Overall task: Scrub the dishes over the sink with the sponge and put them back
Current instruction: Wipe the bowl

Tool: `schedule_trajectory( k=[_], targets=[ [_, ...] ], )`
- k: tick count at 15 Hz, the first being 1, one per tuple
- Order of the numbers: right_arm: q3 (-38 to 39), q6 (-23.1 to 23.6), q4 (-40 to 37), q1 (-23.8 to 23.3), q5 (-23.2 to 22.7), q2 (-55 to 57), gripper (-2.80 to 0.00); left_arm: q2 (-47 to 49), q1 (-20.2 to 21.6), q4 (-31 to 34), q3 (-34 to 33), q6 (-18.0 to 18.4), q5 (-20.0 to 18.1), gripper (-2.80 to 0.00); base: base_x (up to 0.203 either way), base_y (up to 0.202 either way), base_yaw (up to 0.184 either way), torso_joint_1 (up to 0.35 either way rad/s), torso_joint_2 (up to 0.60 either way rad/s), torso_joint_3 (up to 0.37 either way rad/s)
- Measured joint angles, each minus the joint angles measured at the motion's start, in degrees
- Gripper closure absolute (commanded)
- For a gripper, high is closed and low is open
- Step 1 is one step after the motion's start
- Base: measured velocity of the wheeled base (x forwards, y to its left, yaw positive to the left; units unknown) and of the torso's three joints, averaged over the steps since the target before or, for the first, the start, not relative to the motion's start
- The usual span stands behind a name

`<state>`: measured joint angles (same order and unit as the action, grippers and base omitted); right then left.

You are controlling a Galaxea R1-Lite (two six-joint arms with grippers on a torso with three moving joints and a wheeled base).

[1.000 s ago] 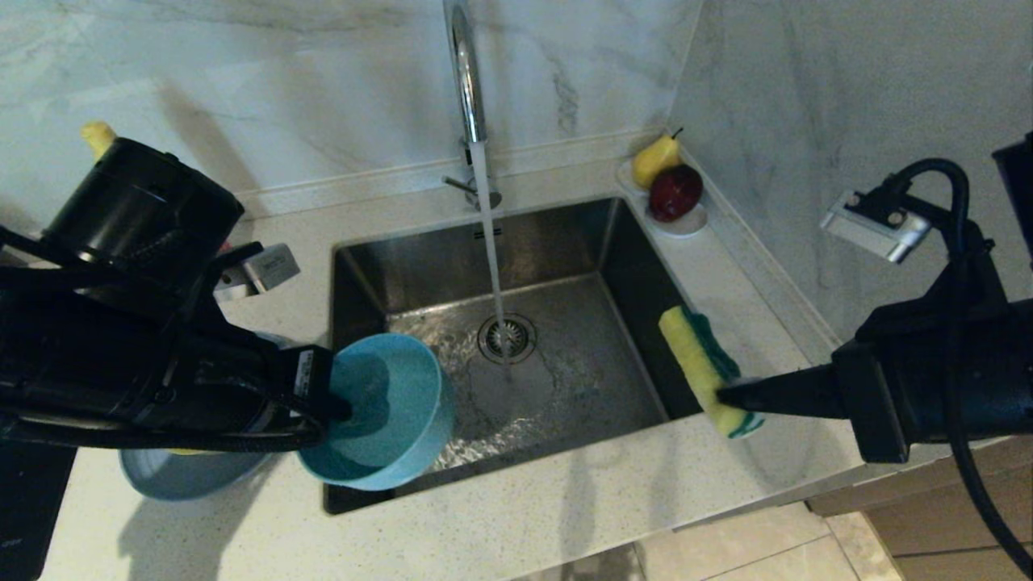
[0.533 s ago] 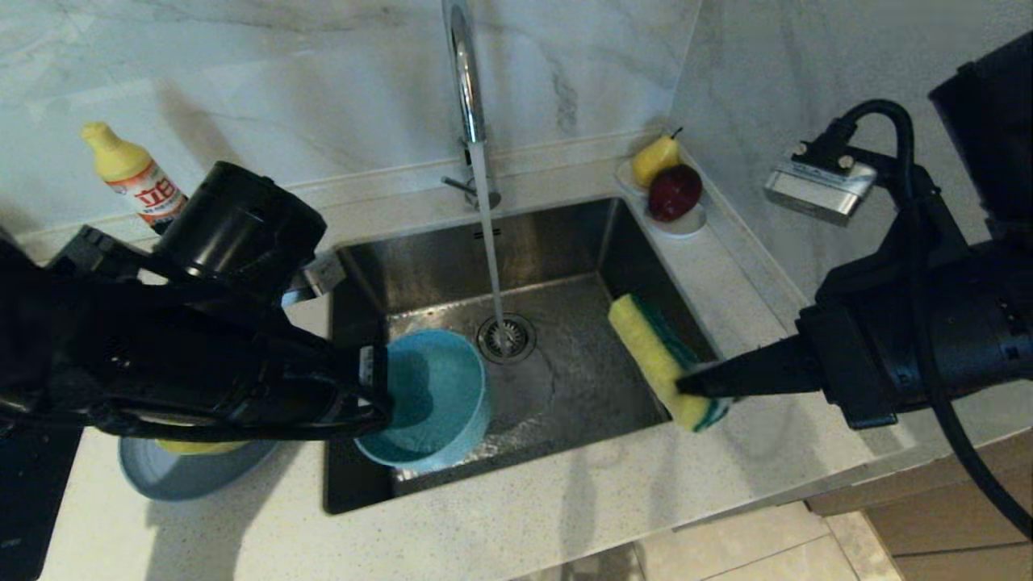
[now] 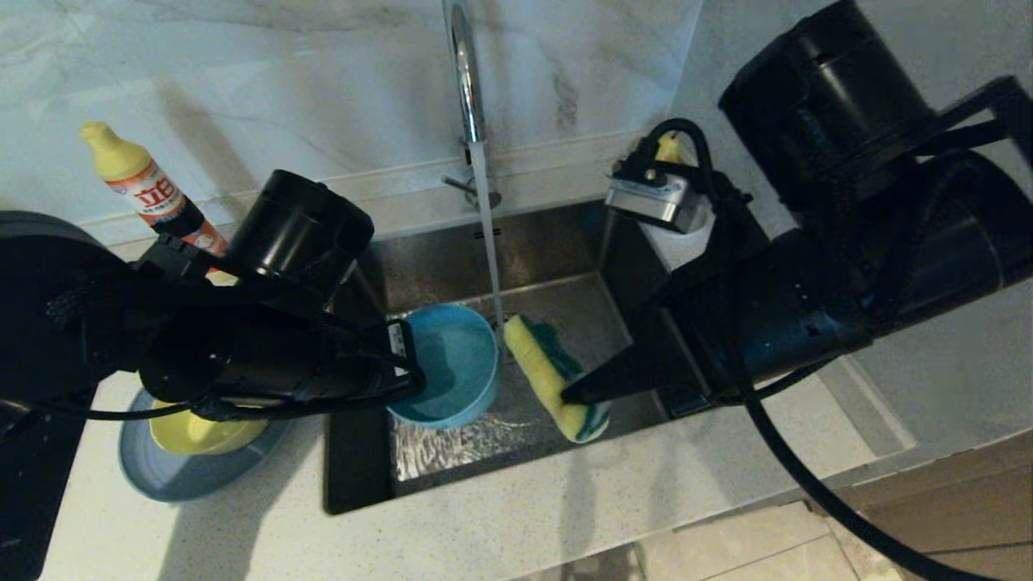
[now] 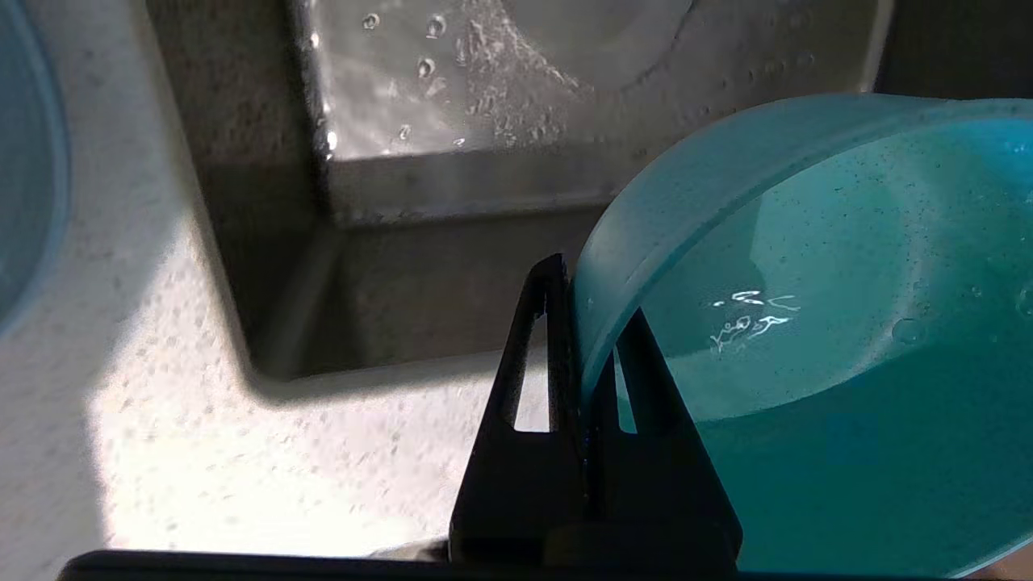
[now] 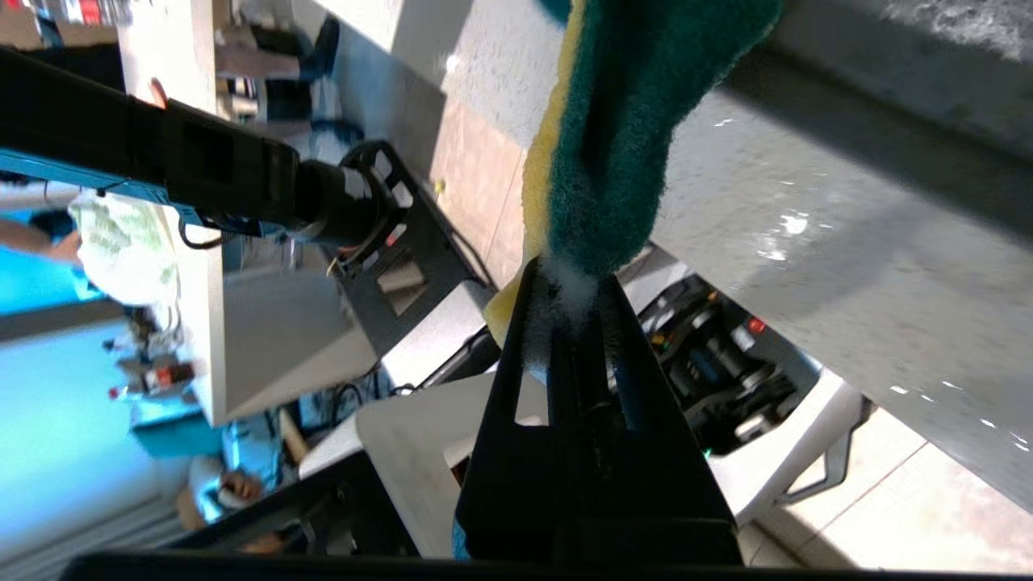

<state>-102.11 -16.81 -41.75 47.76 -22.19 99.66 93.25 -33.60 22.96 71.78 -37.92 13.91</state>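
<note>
A teal-blue bowl (image 3: 452, 367) hangs roughly upright over the sink (image 3: 436, 258), its opening facing up. My left gripper (image 3: 407, 379) is shut on the bowl's rim (image 4: 807, 323), one finger inside and one outside (image 4: 585, 323). My right gripper (image 3: 569, 395) is shut on the lower end of the sponge (image 3: 549, 371), whose yellow foam faces the bowl and whose green face (image 5: 621, 121) is turned away. The sponge stands just right of the bowl's rim, and I cannot tell whether they touch. The yellow bowl (image 3: 202, 432) sits in the grey-blue plate (image 3: 186, 476) on the counter at left.
Water runs from the chrome faucet (image 3: 466, 81) and falls between the bowl and the sponge's top. A yellow soap bottle (image 3: 149, 190) stands at the back left. My right wrist hides most of the fruit at the back right corner; only the pear's top (image 3: 668, 147) shows.
Both arms have swung inward over the basin. The teal bowl went right and back from the sink's left edge. The sponge came left from the right rim to beside the bowl.
</note>
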Motion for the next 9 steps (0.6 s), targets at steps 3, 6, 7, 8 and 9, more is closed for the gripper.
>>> schedule_trajectory(
  k=[3,6,7,8,9],
  targets=[
    [-4.06,-2.88,-1.25,0.91,0.06,4.43,0.00,0.22,-1.19,-0.52,0.02,-0.33,1.61,0.00,0.000,0.000,0.000,0.000,0.00,0.000],
    [-6.59,-4.46,-1.33,1.40,0.11,7.96,0.00,0.92,-2.77,-3.37,-0.09,-0.22,8.85,0.00,0.000,0.000,0.000,0.000,0.00,0.000],
    [-7.24,-5.29,-1.40,1.47,0.11,8.99,0.00,1.07,-3.47,-4.79,-0.20,0.04,10.31,0.00,0.000,0.000,0.000,0.000,0.00,0.000],
    [-7.77,-6.23,-1.31,1.47,0.12,9.81,0.00,1.16,-4.14,-5.21,-0.26,0.15,10.67,0.00,0.000,0.000,0.000,0.000,0.00,0.000],
    [-8.06,-6.69,-1.31,1.57,0.11,10.64,0.00,1.27,-4.64,-5.40,-0.32,0.17,11.15,0.00,0.000,0.000,0.000,0.000,0.00,0.000]
  ],
)
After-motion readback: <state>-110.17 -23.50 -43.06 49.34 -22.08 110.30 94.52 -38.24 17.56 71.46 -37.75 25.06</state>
